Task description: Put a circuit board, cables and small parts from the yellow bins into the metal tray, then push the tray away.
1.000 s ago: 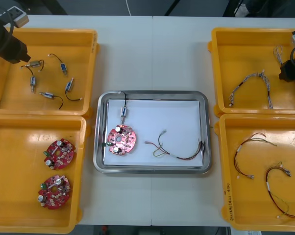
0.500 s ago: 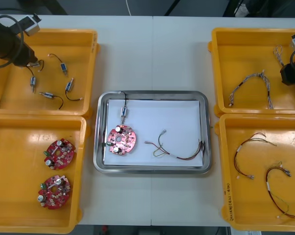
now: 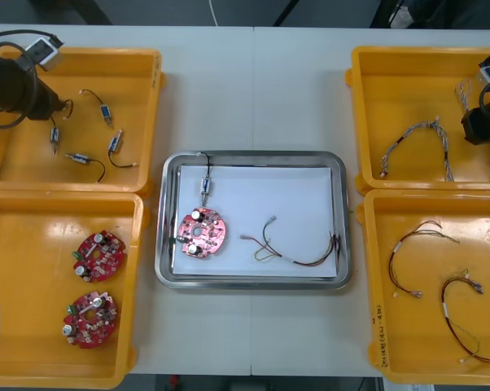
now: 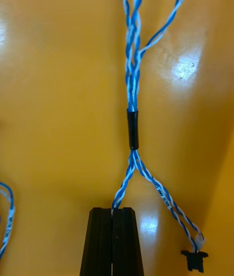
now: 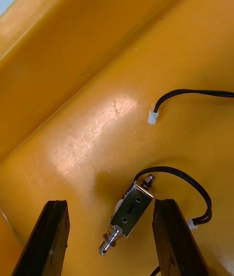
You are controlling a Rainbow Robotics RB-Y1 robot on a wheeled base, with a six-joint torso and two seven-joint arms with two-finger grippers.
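The left tool [image 3: 56, 104] hangs low in the far left yellow bin [image 3: 151, 122]. Its 2 fingers [image 5: 54, 227] stand apart, and a small metal part [image 5: 129, 210] lies on the bin floor between them. It is tilted, closer to the other finger, and touched by neither. A black lead [image 5: 190, 186] curls away from it. More small metal parts [image 3: 115, 142] are scattered across the same bin.

The right tool [image 3: 479, 126] is over the far right yellow bin [image 3: 355, 114], close to its outer wall. In its wrist view the right tool [image 4: 113, 209] has its fingers pressed together, pinching 1 strand of a twisted blue and white cable [image 4: 132, 86] just below the black sleeve [image 4: 132, 129] that binds the strands. A second blue and white cable [image 3: 416, 138] lies farther in on that bin's floor.

The metal tray [image 3: 345, 220] sits on the table [image 3: 253, 90] between the bins, white inside. It holds a round red circuit board [image 3: 202, 233], a metal part with a black wire [image 3: 204, 186] just beyond the board, and a red and yellow cable [image 3: 294, 252]. The near left bin [image 3: 135, 277] holds 2 spare boards [image 3: 99, 255]. The near right bin [image 3: 371, 293] holds 2 more red and yellow cables [image 3: 412, 252].
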